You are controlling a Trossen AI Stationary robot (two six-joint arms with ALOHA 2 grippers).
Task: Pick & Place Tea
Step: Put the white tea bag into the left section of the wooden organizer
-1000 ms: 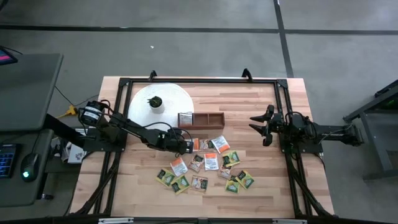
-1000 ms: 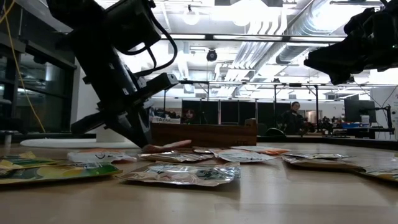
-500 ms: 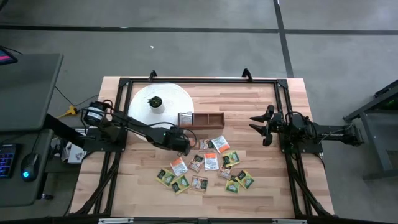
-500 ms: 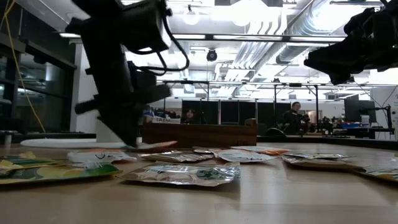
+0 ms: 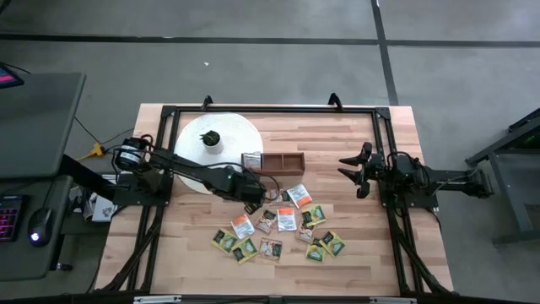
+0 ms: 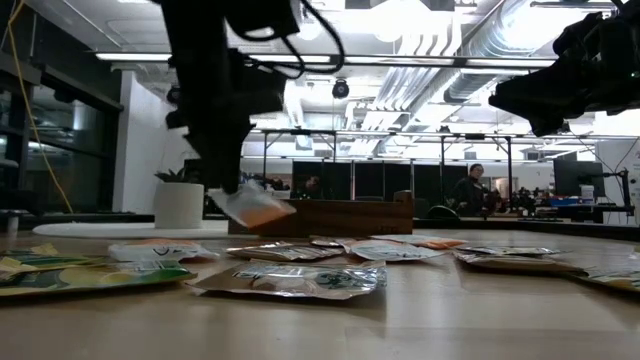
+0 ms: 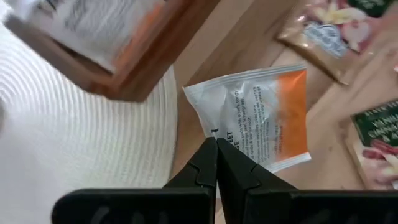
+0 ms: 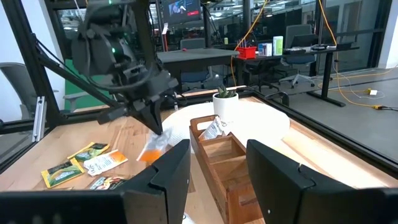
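Pale butcher-block planks make up the tabletop, framed by black rails and standing in a wide workshop with a grey floor, ceiling ducts and desks beyond; a person sits far off in the low view.

Near the middle, the left claw is pinched tight on the edge of an orange-and-white sachet, which hangs clear of the wood, just beside the long wooden box and the white round disc. One sachet already stands in the box's end compartment nearest the disc. The other sachets lie scattered flat toward the front of the tabletop, some overlapping.

These packets look very light, thin and limp: the held one droops and tilts from the pinch, so it will likely swing as it travels. Their foil looks slick, and flat ones give little to grip, so a hold on a raised edge or corner seems best, well in from the rim so it cannot slip out.

The right claw waits apart at the right side, its fingers spread partway and holding nothing.
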